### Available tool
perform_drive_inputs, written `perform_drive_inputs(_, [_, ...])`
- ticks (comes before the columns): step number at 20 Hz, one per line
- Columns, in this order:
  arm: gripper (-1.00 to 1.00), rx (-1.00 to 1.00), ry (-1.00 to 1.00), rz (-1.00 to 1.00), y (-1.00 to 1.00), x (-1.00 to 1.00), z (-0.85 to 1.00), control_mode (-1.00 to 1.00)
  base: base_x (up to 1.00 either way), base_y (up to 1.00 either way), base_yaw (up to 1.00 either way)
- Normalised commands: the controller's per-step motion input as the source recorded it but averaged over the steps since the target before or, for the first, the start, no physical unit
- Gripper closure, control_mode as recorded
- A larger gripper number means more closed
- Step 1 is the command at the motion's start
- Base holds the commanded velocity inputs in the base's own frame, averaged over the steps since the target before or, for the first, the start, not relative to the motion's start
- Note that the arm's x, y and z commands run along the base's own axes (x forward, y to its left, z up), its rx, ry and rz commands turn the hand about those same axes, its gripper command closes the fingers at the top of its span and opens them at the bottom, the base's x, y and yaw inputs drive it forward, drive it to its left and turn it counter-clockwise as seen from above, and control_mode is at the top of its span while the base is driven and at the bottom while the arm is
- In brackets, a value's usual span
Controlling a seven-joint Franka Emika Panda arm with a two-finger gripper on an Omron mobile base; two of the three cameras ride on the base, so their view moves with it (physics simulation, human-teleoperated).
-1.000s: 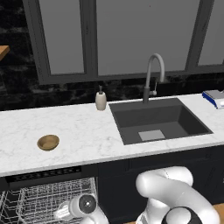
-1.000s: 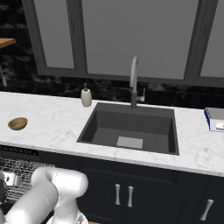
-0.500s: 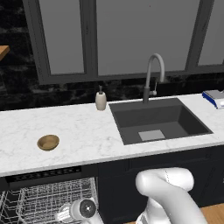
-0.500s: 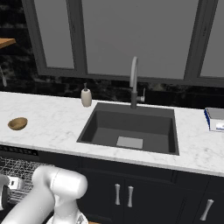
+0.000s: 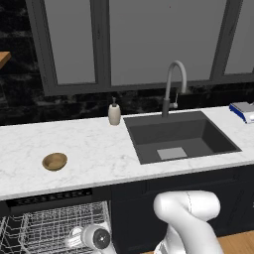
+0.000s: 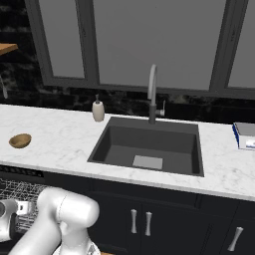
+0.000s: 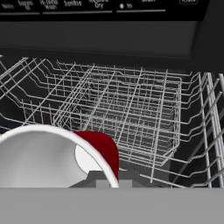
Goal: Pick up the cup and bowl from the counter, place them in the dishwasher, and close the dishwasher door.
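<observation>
The red cup (image 7: 104, 151) with its white inside lies close to the hand camera, low over the white wire rack (image 7: 131, 109) of the open dishwasher (image 5: 49, 197). My gripper (image 7: 111, 181) is shut on the cup; its fingertips are mostly hidden behind it. From the base, the hand (image 5: 92, 238) hangs low over the rack (image 5: 44, 230), below the counter edge. The tan bowl (image 5: 54, 161) (image 6: 20, 140) rests on the white marble counter (image 5: 99, 149) above the dishwasher, left of the sink. The dishwasher door is out of view.
A beige soap dispenser (image 5: 114, 114) stands at the back of the counter beside the dark sink (image 5: 178, 136) and its faucet (image 5: 171, 84). A blue and white object (image 6: 244, 134) lies at the far right. Dark cabinets (image 6: 139, 221) run under the sink.
The hand with the cup has sunk a little lower toward the dishwasher rack. The bowl has stayed where it was.
</observation>
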Motion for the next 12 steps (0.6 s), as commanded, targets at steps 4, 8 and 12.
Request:
perform_drive_inputs(4, [1.0,0.0,-0.05,0.0,0.0,0.3,-0.03,-1.0,0.0,0.0,0.0])
perform_drive_inputs(8, [1.0,0.0,-0.08,0.0,0.0,0.27,-0.08,-1.0,0.0,0.0,0.0])
perform_drive_inputs(12, [1.0,0.0,-0.05,0.0,0.0,0.28,-0.14,-1.0,0.0,0.0,0.0])
